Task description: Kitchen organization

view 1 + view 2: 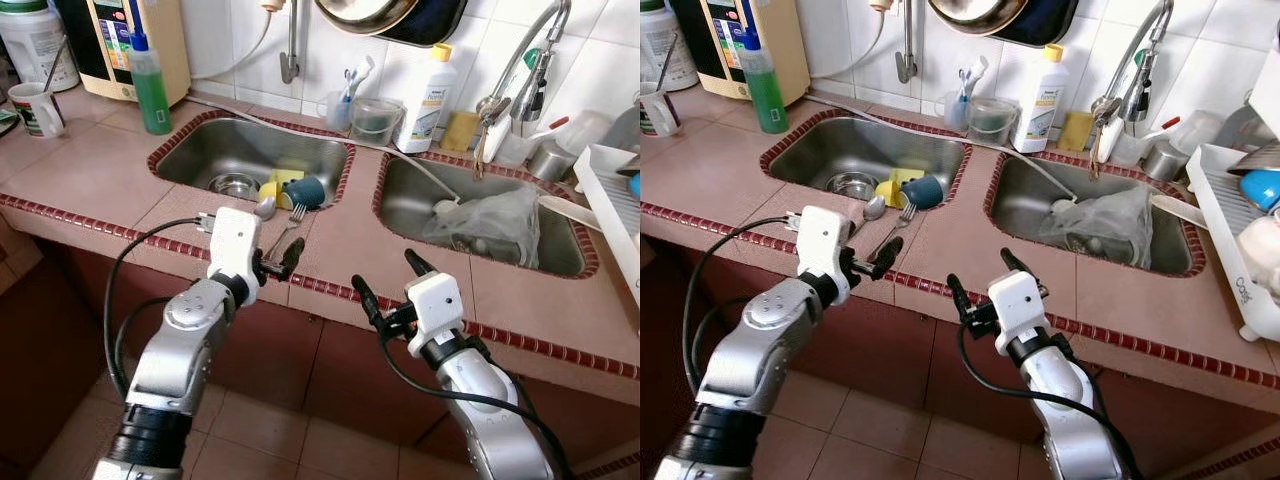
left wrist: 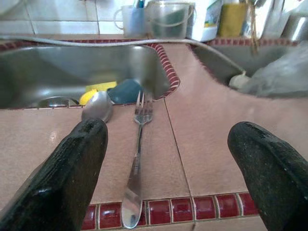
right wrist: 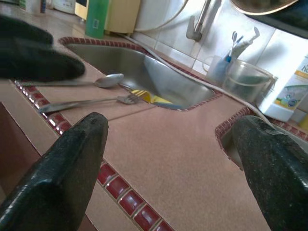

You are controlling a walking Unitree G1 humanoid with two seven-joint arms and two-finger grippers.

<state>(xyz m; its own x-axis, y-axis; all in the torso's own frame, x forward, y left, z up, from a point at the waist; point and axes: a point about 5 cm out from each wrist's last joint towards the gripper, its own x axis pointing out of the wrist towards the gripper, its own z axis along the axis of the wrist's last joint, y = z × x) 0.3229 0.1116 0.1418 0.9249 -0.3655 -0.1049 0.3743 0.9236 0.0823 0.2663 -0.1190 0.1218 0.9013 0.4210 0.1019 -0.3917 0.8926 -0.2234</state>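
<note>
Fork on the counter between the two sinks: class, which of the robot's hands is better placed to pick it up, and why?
Left. The left hand hangs open right at the fork's handle end, fingers either side. The right hand is open too, farther along the counter edge.

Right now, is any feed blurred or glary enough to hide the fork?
Left wrist view: fork sharp, mild shine on its handle, left tool's fingers soft in the foreground. Right wrist view: fork fairly clear, near fingers blurred. Eye views: even light, fork small but readable.
</note>
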